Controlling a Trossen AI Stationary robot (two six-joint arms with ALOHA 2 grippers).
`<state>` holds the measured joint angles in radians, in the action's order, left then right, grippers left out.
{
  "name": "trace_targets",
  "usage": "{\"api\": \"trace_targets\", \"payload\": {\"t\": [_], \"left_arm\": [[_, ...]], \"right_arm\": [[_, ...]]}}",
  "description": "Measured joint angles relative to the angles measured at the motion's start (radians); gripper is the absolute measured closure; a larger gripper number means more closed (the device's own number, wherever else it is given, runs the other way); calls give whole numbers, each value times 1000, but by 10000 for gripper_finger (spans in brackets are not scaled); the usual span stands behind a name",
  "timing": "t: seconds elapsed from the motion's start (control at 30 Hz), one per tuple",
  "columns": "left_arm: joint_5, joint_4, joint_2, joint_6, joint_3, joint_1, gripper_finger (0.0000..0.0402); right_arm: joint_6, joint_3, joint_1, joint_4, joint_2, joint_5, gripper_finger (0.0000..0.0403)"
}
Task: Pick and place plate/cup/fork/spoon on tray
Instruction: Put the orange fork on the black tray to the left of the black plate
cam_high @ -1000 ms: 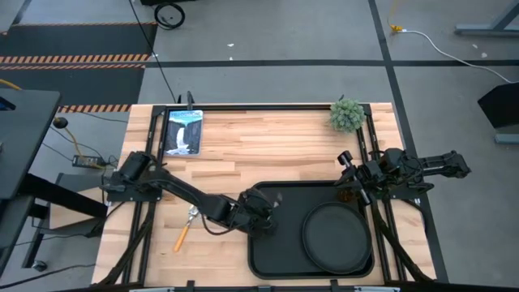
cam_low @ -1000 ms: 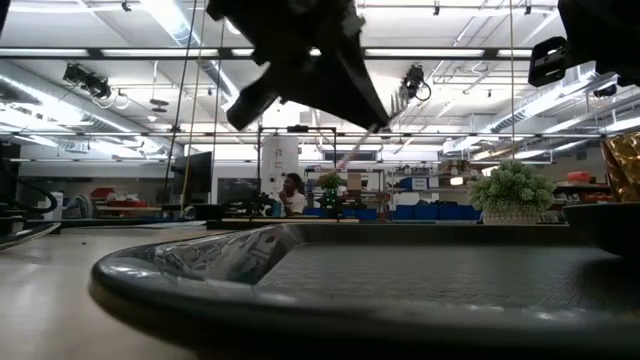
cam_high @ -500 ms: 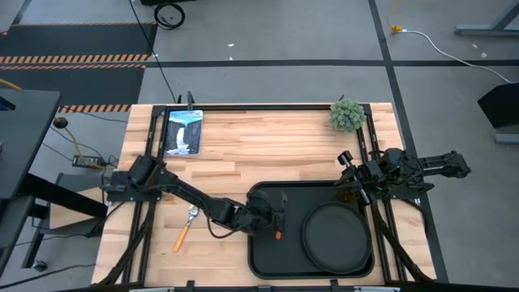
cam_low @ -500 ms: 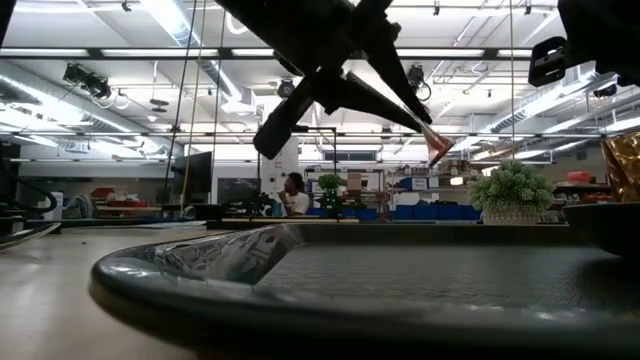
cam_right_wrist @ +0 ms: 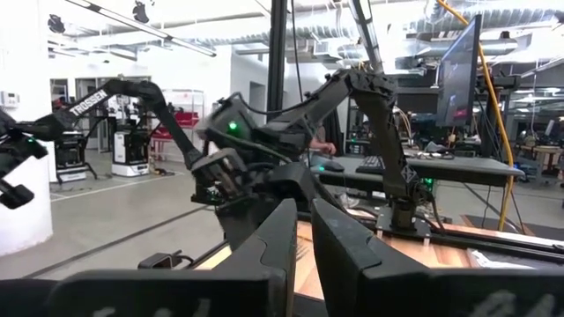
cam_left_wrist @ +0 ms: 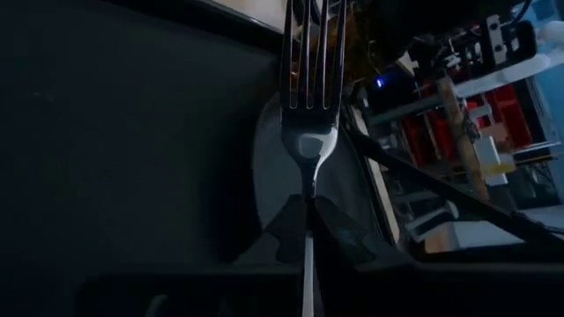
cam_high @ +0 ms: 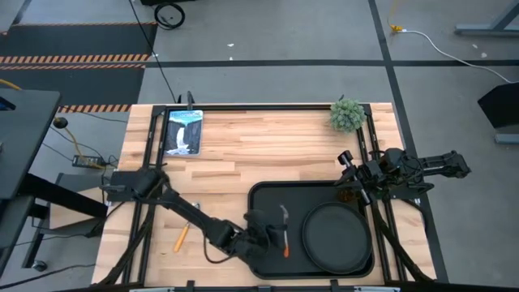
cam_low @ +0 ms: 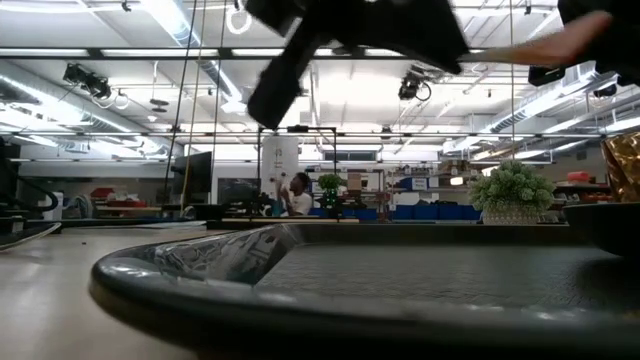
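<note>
Fork (cam_high: 284, 230) was held tight in the left gripper (cam_high: 272, 235) above the tray (cam_high: 268, 261), beside the plate (cam_high: 336, 235); we found the right gripper (cam_high: 350, 180) apparently closed and empty.

- The left arm is stretched from its base at the table's left edge diagonally across to the tray (cam_high: 263, 261), with the elbow bent low over the wood.
- The left gripper (cam_high: 274, 234) is held above the tray's left half, its fingers (cam_left_wrist: 335, 231) clamped on the fork (cam_left_wrist: 310, 97), whose tines point away from the wrist.
- In the low view the left wrist is seen as a dark mass high over the tray.
- The right arm is folded at the table's right edge, just beside the tray's far right corner.
- The right gripper (cam_high: 347, 176) is held there with its fingers (cam_right_wrist: 348, 251) close together, a narrow gap between them.
</note>
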<state>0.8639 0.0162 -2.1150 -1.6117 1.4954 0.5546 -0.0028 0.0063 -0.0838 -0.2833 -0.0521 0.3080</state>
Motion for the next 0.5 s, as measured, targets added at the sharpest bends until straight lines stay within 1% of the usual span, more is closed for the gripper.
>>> {"api": "trace_targets", "payload": {"t": [0.13, 0.33, 0.43, 0.5], "left_arm": [[-11, -98, -68, -2, 114, -13, 388], [-96, -284, -145, -38, 287, -35, 388], [-114, -375, -157, -64, 344, -40, 388], [-123, -449, -158, -93, 359, -41, 388]], "right_arm": [[0, 0, 0, -6, 0, 0, 357], [0, 0, 0, -16, 0, 0, 357], [0, 0, 0, -16, 0, 0, 357], [0, 0, 0, -15, 0, 0, 357]]}}
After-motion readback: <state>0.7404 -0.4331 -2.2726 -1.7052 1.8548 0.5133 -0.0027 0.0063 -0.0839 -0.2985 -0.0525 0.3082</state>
